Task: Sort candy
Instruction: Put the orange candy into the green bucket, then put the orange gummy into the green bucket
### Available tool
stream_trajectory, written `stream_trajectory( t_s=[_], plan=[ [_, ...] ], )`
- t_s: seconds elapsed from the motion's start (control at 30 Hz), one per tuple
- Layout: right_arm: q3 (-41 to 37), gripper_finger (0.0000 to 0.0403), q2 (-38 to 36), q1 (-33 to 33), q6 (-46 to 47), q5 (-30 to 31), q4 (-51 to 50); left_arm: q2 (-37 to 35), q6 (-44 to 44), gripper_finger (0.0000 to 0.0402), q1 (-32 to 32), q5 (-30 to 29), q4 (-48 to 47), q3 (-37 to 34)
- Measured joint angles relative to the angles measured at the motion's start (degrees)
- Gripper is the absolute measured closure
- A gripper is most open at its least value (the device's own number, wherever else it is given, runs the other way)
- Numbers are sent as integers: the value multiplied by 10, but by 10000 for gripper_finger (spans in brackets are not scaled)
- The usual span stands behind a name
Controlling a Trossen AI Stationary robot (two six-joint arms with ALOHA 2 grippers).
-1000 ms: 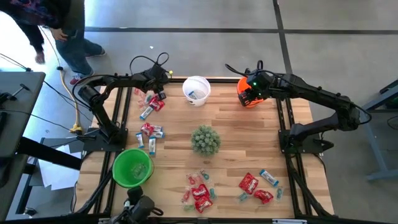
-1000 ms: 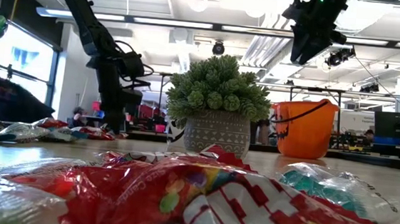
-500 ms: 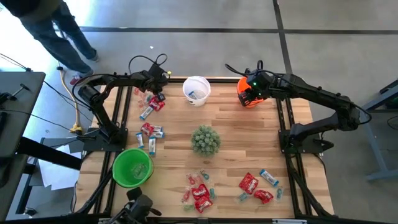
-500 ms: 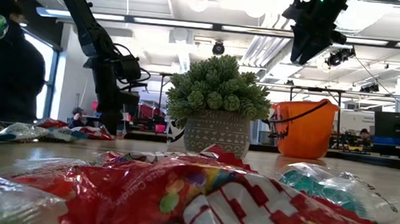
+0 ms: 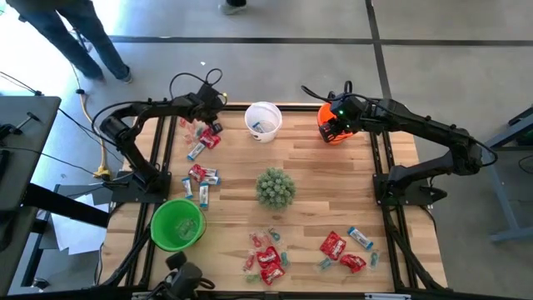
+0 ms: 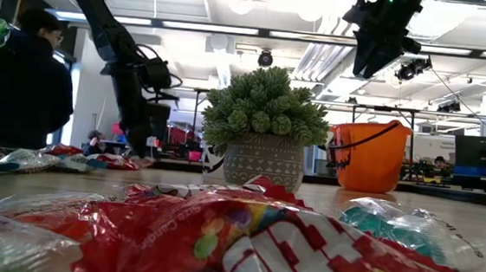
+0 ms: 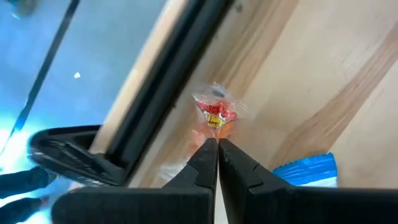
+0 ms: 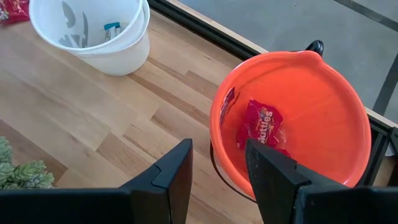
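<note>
**Candy sorting barely begun, most sweets still loose**

Wooden planks make up the tabletop (image 5: 316, 179), which sits in a framed rig on a grey floor, with a person's legs at the far left edge and ceiling lights and desks in the room behind.

Little is sorted. The orange bucket (image 8: 292, 118) holds a red packet (image 8: 261, 124), the white bucket (image 5: 263, 121) a blue-wrapped sweet or two, and the green bucket (image 5: 176, 223) looks empty, though its inside is hard to read. Most candy still lies loose: a scatter near the left arm (image 5: 202, 142), another beside the green bucket (image 5: 200, 177), and two heaps along the near edge (image 5: 266, 257). A spiky green plant (image 5: 275, 187) stands mid-table.

The left gripper (image 7: 216, 146) is pressed together at the far left corner, apparently pinching the edge of a small clear-wrapped red and orange sweet (image 7: 215, 114). The right gripper (image 8: 217, 165) hangs spread above the orange bucket, holding nothing.
</note>
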Motion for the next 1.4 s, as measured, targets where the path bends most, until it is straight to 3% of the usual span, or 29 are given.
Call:
stream_trajectory(
  t_s=[0.63, 0.97, 1.4],
  plan=[
    [0, 258, 0, 0, -4, 0, 0, -151, -56, 401, -26, 24, -66, 0],
    [0, 258, 0, 0, -4, 0, -3, -89, 0, 395, -22, 27, -66, 0],
    [-5, 258, 1, 0, -4, 0, -9, -9, 26, 313, -21, 24, -29, 0]
  ],
)
